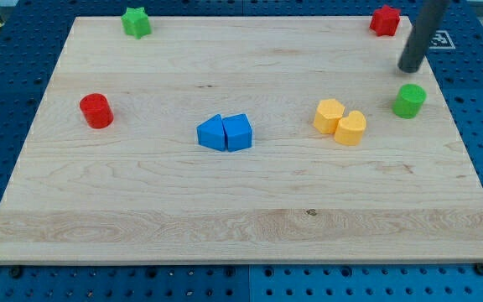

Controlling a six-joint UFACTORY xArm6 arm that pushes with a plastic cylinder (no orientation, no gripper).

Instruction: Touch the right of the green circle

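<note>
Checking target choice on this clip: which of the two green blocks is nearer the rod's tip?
The green circle at the view's right, just below my tip. The green star sits far off at the top left.

The tip (410, 69) stands just beyond the green circle (409, 100), a narrow strip of bare board (241, 210) between them. To the circle's right, open wood runs to the board's right edge. On its left, two yellow blocks (340, 121) sit touching each other, near but apart from it. The red star (384, 20) occupies the far right corner. Two blue blocks (225, 132) touch at the centre; the red cylinder (96, 110) and green star (136, 22) lie well off left. The whole near strip is open.
</note>
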